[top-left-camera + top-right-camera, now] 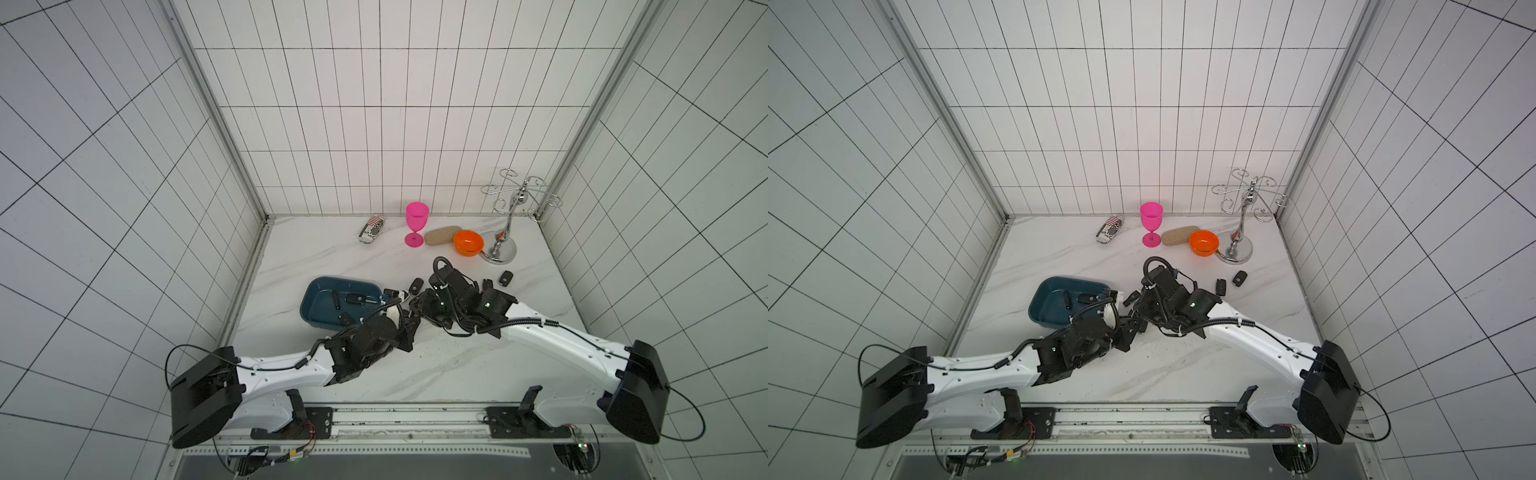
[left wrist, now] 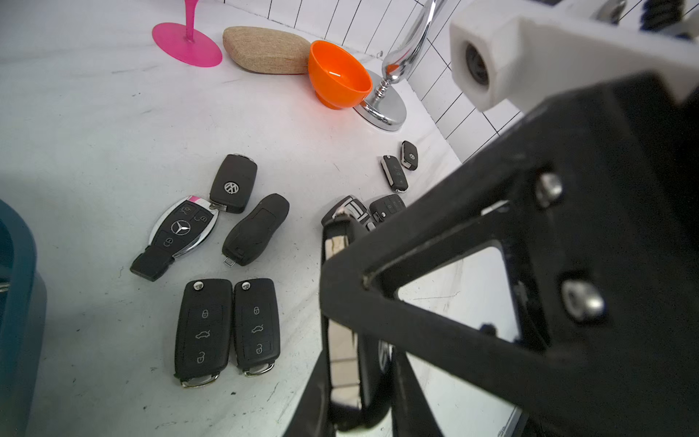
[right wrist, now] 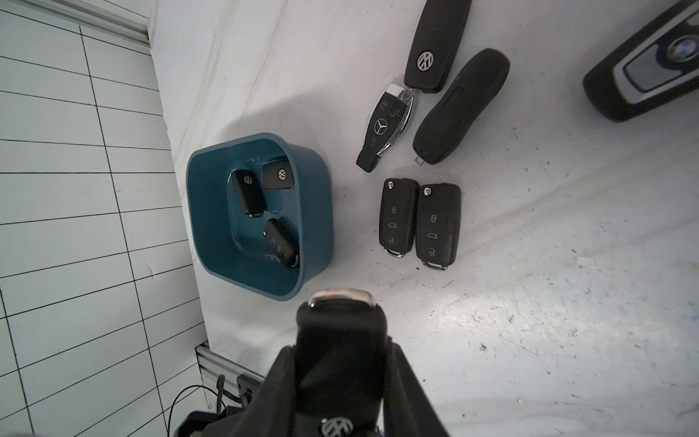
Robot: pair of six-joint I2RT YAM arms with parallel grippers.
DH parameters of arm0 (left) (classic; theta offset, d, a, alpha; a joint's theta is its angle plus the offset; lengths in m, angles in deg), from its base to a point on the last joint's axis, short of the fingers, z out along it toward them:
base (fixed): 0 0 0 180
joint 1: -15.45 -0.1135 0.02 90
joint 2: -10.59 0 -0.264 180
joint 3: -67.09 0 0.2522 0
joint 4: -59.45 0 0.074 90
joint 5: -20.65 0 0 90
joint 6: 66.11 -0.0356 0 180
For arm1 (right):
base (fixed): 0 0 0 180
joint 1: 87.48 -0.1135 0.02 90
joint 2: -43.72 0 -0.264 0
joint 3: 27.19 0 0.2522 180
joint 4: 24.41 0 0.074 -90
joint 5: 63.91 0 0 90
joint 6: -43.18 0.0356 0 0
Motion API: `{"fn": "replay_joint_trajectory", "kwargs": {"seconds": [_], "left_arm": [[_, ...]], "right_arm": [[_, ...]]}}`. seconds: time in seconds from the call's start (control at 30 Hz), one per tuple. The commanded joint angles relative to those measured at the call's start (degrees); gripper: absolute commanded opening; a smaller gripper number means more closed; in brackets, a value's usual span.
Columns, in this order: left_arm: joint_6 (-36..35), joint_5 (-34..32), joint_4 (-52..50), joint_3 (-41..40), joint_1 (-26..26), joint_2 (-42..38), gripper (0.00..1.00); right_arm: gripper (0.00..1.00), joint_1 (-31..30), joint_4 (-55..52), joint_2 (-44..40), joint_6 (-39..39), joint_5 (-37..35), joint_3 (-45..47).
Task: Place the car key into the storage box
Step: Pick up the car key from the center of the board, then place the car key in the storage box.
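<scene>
The storage box (image 1: 309,301) (image 1: 1038,303) is a teal tub at the left of the marble table, and three key fobs lie inside it (image 3: 321,212). My right gripper (image 3: 342,352) is shut on a black VW car key (image 3: 340,321), held above the table just beside the box. My left gripper (image 2: 368,363) meets it there. The same key (image 2: 374,382) stands edge-on between the left fingers, which are pressed against it. In both top views the two grippers (image 1: 417,313) (image 1: 1136,318) come together right of the box, and the key itself is hidden among the black parts.
Several more key fobs (image 3: 399,217) lie on the table right of the box; two more (image 1: 505,277) lie further right. At the back stand a pink goblet (image 1: 417,228), a tan case (image 1: 443,235), an orange bowl (image 1: 468,242), a chrome stand (image 1: 505,245) and a patterned pouch (image 1: 371,229).
</scene>
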Motion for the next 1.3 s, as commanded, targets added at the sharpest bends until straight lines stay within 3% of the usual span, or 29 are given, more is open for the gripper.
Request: {"fn": "replay_joint_trajectory", "kwargs": {"seconds": [0.0, 0.2, 0.5, 0.6, 0.73, 0.93, 1.1, 1.27], "left_arm": [[-3.05, -2.60, -2.49, 0.73, 0.00, 0.35, 0.05], [-5.40, -1.05, -3.36, 0.89, 0.04, -0.66, 0.00], [-8.81, -0.49, -6.46, 0.82, -0.97, -3.13, 0.00], [-9.09, 1.61, -8.00, 0.89, -2.94, -3.73, 0.00], [-9.35, 4.10, -10.02, 0.31, -6.47, -5.17, 0.00], [-10.04, 5.81, -13.67, 0.38, -10.74, -7.09, 0.00], [-8.86, 3.75, -18.66, 0.37, -14.90, -10.20, 0.00], [-8.28, -1.82, -25.55, 1.51, -20.36, -12.60, 0.00]], "right_arm": [[0.00, -0.82, -1.70, 1.53, -2.36, 8.17, -0.48], [0.01, -0.82, -2.36, 3.75, -5.69, 17.16, -2.15], [0.31, -0.10, -1.06, 4.72, -13.28, 27.41, -4.72], [0.43, 0.88, -0.27, 4.80, -14.08, 31.02, -4.44], [0.51, 2.06, 0.13, 3.76, -15.07, 33.02, -3.74], [0.58, 5.48, -0.65, 2.61, -16.44, 32.57, -2.27], [0.62, 12.69, -2.86, 2.21, -18.62, 28.50, -1.50], [0.84, 16.57, -8.73, 2.93, -30.83, 18.75, -3.15]]}}
